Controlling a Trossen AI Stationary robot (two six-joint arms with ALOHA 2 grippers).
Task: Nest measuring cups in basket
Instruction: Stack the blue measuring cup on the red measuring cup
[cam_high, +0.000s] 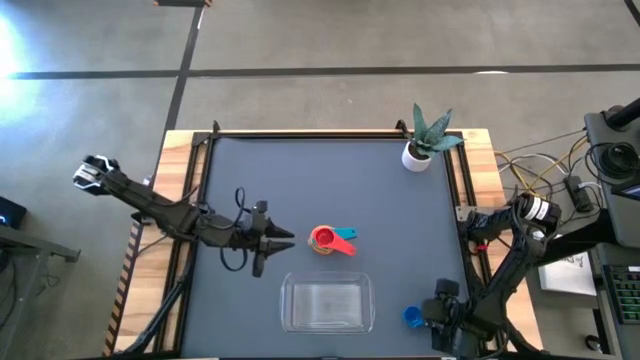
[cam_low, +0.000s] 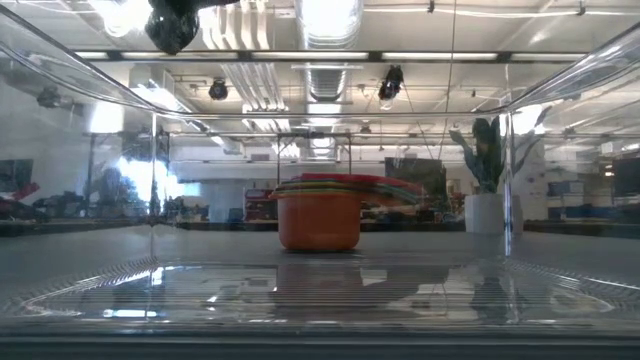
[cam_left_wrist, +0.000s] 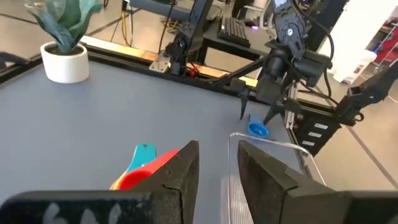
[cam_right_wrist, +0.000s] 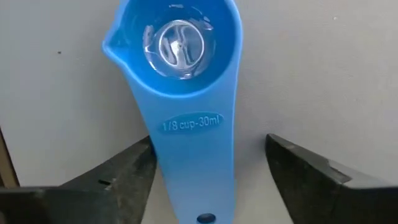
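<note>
A stack of nested measuring cups (cam_high: 325, 240) stands mid-table, a red cup on top and a teal handle (cam_high: 345, 234) sticking out; the low view shows its orange cup (cam_low: 318, 222) lowest. My left gripper (cam_high: 285, 240) is open, just left of the stack, pointing at it. A lone blue cup (cam_high: 412, 317) rests on the table right of the clear basket (cam_high: 327, 305). My right gripper (cam_right_wrist: 209, 142) is open; its fingers stand on either side of the blue cup's handle (cam_right_wrist: 196, 162) without touching it.
A white plant pot (cam_high: 418, 155) stands near the table's far right corner. The basket's see-through wall (cam_low: 90, 290) fills the low view. Bare dark mat lies between the stack and the pot. Cables and equipment (cam_high: 590, 190) sit beyond the right edge.
</note>
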